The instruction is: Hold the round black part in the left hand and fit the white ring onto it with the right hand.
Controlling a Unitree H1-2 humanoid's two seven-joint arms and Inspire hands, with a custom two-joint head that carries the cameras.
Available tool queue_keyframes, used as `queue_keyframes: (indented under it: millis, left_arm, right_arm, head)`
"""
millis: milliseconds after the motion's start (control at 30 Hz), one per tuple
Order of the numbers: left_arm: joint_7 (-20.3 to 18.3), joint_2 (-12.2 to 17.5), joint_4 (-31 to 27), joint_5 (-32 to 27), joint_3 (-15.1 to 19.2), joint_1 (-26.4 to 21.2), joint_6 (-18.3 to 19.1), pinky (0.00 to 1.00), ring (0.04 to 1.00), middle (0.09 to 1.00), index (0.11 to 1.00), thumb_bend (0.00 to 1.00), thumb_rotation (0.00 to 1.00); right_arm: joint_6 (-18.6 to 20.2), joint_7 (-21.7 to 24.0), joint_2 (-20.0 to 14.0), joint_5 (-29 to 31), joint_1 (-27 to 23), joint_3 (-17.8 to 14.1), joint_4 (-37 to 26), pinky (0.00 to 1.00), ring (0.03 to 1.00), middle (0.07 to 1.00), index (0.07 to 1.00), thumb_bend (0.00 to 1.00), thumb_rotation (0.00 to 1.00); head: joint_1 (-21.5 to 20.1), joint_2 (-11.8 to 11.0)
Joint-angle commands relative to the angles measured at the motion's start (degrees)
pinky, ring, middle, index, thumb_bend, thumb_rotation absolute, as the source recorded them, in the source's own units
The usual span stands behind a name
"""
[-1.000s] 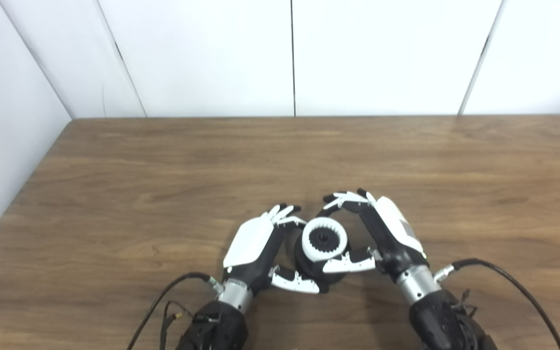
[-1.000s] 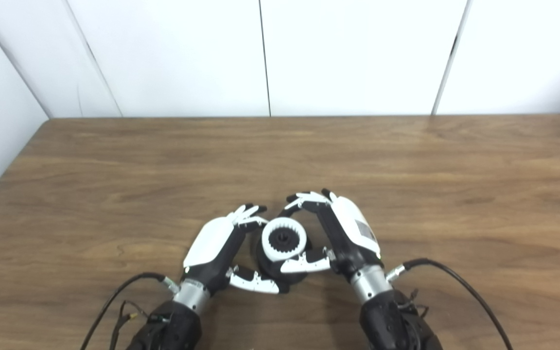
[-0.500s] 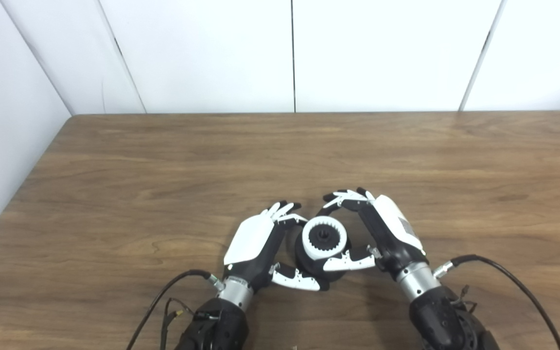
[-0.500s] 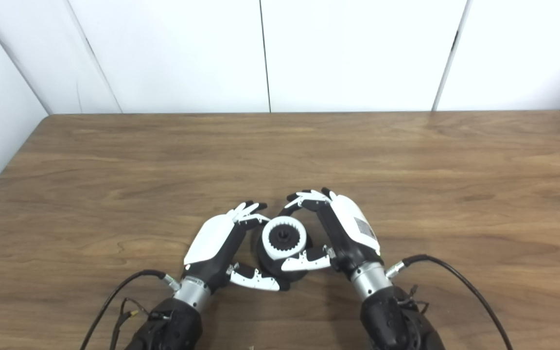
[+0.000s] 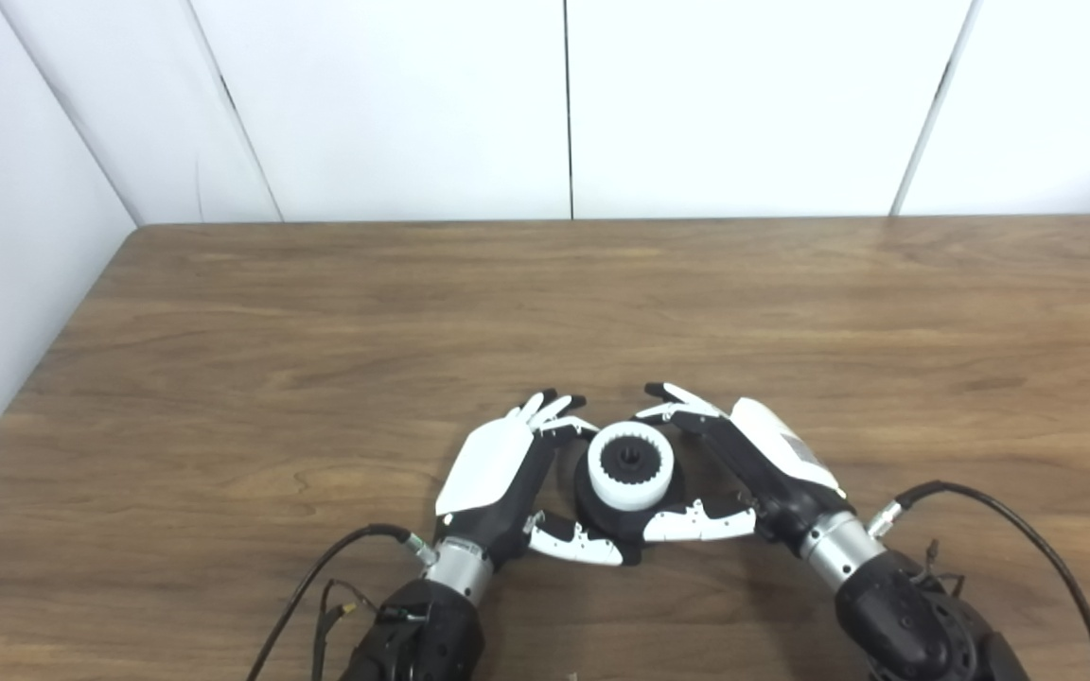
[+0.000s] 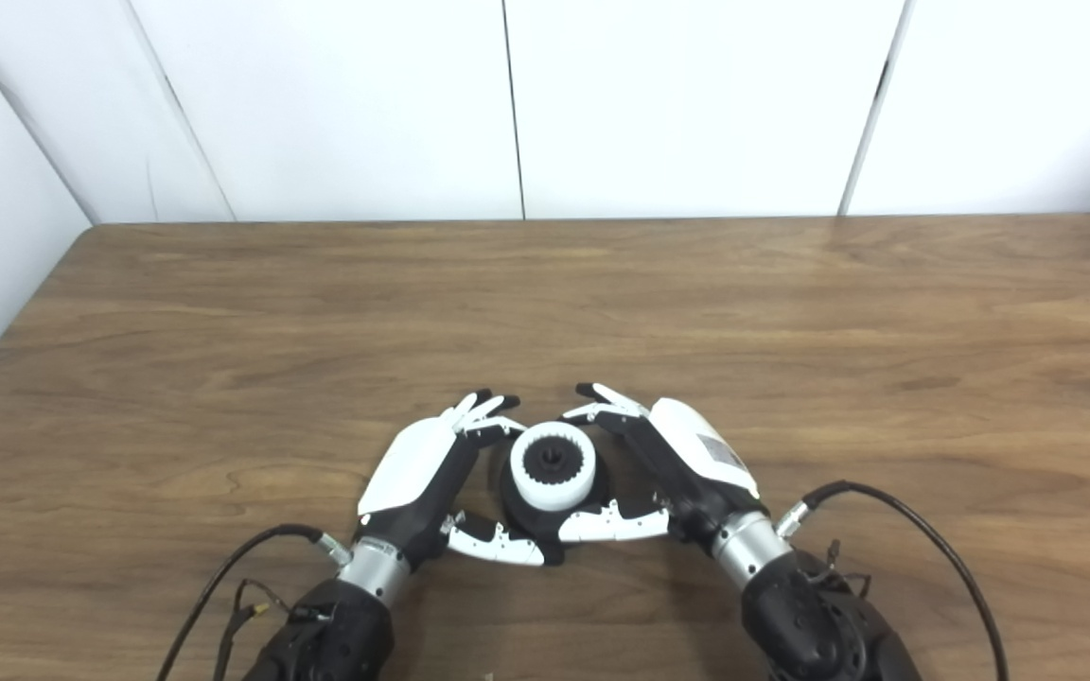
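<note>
Near edge of a brown wood-grain table [image 5: 318,312], seen from above, with plain white wall panels [image 5: 394,104] behind. The round black plastic part [image 5: 602,507] sits on the tabletop between the two hands. It serves as the only holder in the scene: the toothed white plastic ring [image 5: 631,465] is seated on its upper face, and a small black toothed hub [image 5: 631,463] shows through the ring's central opening. Ring and part share one axis, which points up toward the cameras with a slight lean; both are round, so no long axis can be told.

The left hand [image 5: 498,473], white-backed with black fingertips, cups the part from the left: its fingers [image 5: 554,416] curl around the far-left side and its thumb [image 5: 573,547] lies under the near-left rim, gripping the part. The right hand [image 5: 753,463] is spread wide around the right side; its fingers [image 5: 677,405] arch past the far side of the ring and its thumb [image 5: 701,520] stretches along the near rim of the black part. Whether these touch the part or the ring cannot be told. Black cables [image 5: 1009,515] trail from both wrists across the table.
</note>
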Motion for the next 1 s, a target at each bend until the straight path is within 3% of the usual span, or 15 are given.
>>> queue_keyframes:
  millis: [0, 200, 467, 967]
  left_arm:
    - [-0.8, 0.5, -0.5, 1.0, -0.2, -0.3, 0.4, 0.97, 0.983, 0.927, 0.595, 0.91, 0.27]
    - [-1.0, 0.6, -0.8, 0.7, 0.0, -0.2, 0.3, 0.96, 0.982, 0.926, 0.594, 0.91, 0.26]
    - [-1.1, 1.0, -1.1, 0.7, 0.0, 0.1, 0.1, 0.97, 0.984, 0.928, 0.597, 0.91, 0.28]
    - [-1.1, 1.5, -0.7, -0.1, 0.5, -0.1, -0.6, 0.96, 0.979, 0.926, 0.595, 0.91, 0.27]
  right_arm:
    - [0.7, 2.0, -2.0, 0.3, -0.6, -0.5, -0.1, 0.89, 0.963, 0.965, 0.928, 0.97, 0.54]
    - [-0.1, 3.4, -4.4, 2.5, -1.3, -0.8, 0.0, 0.89, 0.993, 0.999, 0.971, 1.00, 0.57]
    - [-2.4, 1.9, -5.6, 4.5, -0.4, -2.6, 0.4, 0.91, 1.000, 1.000, 0.967, 1.00, 0.53]
    - [-1.3, 1.7, -7.4, 4.9, 0.7, -5.2, 0.4, 0.95, 1.000, 1.000, 0.988, 1.00, 0.49]
  head:
    - [0.1, -0.1]
    - [-0.1, -0.1]
    - [-0.3, -0.5]
    - [-1.2, -0.3]
